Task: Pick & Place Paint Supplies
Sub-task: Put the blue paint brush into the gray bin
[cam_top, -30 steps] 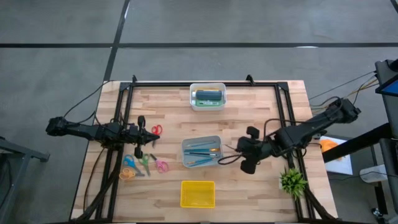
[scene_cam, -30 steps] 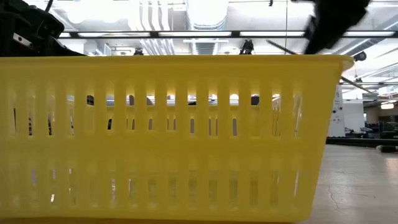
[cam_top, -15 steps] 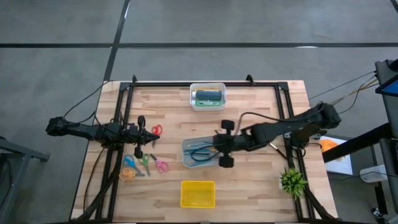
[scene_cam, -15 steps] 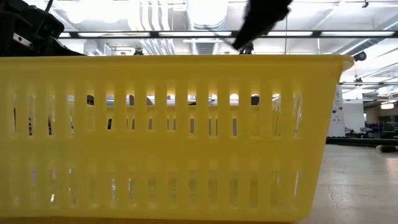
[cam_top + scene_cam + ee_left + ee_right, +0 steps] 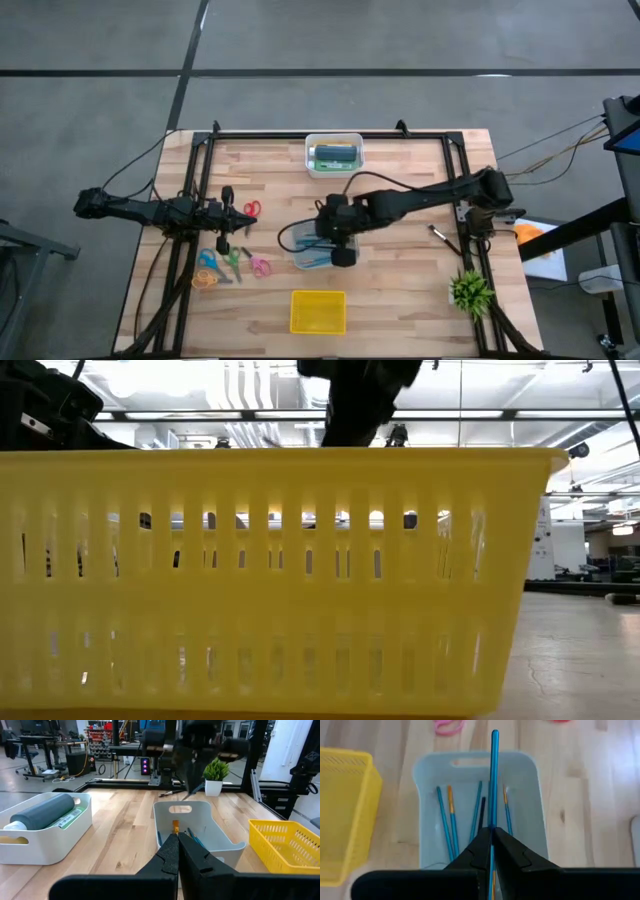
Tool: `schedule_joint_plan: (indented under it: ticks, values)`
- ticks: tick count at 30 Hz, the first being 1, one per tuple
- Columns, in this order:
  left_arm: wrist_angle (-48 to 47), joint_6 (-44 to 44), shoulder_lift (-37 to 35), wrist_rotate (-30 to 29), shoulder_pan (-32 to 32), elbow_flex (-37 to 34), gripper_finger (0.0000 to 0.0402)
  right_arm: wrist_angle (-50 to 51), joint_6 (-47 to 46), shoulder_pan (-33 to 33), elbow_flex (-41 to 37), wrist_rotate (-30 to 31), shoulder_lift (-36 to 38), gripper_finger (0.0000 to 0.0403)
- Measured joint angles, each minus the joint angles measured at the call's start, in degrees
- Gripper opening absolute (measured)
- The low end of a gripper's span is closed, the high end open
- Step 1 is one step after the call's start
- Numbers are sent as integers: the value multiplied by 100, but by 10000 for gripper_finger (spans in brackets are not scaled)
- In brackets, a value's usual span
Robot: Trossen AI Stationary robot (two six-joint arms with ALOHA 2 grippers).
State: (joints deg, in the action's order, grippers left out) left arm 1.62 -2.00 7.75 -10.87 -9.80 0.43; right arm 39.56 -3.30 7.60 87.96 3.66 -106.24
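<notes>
Brushes with blue and orange-brown handles lie inside the pale bin at the table's middle. Above that bin the right gripper pinches a blue brush pointing along the bin's length. The left gripper, left of the bin, has its fingers pressed together on nothing.

A yellow plastic basket with tall vertical slots fills almost the whole picture, very near the camera, its flat rim running level across the upper part. Above the rim, near the middle, a dark piece of robot arm comes down from the top edge and is cut off by the basket; its fingers are hidden. At the far left another dark machine part shows above the rim. Behind lies a large hall with strip lights and pale ceiling ducts, and a pale wooden table top at the right.
</notes>
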Motion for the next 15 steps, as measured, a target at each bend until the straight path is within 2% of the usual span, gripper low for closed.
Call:
schedule_joint_plan:
  ticks: [15]
  values:
    - [-1, 0, 39, -1, 2, 2, 0, 42, 95, -260, 83, -332, -1193, 12]
